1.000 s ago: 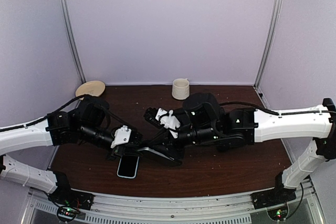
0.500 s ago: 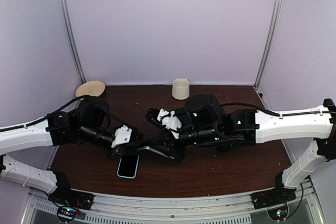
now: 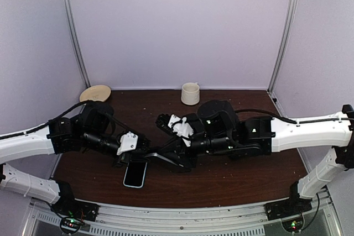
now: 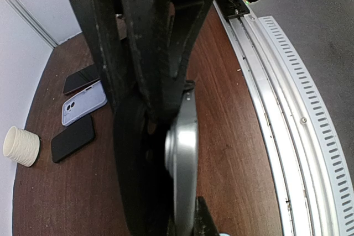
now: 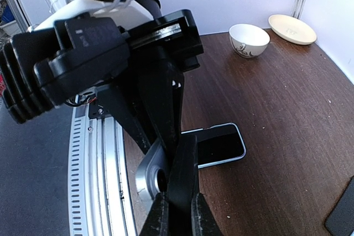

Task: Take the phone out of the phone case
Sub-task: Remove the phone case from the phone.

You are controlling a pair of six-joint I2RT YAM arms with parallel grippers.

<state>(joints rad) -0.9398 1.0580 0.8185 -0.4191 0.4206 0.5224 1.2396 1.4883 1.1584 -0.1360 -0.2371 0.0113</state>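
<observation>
My right gripper [image 5: 178, 214] is pinched narrow on the thin lip of the black phone case [image 5: 185, 158]. My left gripper [image 4: 157, 117] is clamped tight on the same bundle, where a silver-grey slab [image 4: 182, 153] shows edge-on against the black shell. I take that slab for the phone, parting from the case, though I cannot be sure. The bundle hangs on edge well above the dark brown wooden table [image 3: 232, 175], near its front edge and left of the middle. A dark-screened phone with a pale rim [image 5: 221, 145] lies flat just beside it. To do this well, I would hold the left clamp firm as the anchor. I would then roll the right wrist to peel the lip off one corner, not tug straight. Working low matters, since a freed phone could slip toward the front edge or drop onto the other phone.
</observation>
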